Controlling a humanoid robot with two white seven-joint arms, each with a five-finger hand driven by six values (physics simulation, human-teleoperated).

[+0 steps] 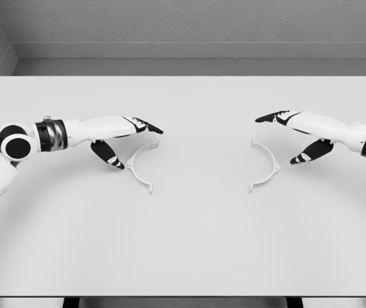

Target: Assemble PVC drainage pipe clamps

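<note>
Head view showed both arms reaching in over the white bench (183,244), one from each side, with the two clamp halves lying flat between them. The left hand (126,138) hovered right at the upper end of the left clamp half (140,165), fingers stretched out and thumb hanging down, gripping nothing. The right hand (295,133) was the same story: released, fingers extended, sitting just above and outside the right clamp half (266,165), also holding nothing.

The two halves were well apart, open sides facing each other, so they were at least oriented right for closing into a ring.

My worry was the grab itself. Those pieces looked thin and lay flat on a smooth surface, so fingers coming down could easily have skated them sideways instead of getting under an edge. A pinch on just one end of the arc might have let it pivot and swing out of line. And if either half had rotated during pickup, the end tabs probably wouldn't have met when pushed together. I couldn't tell if any fingertip was actually touching plastic yet.
</note>
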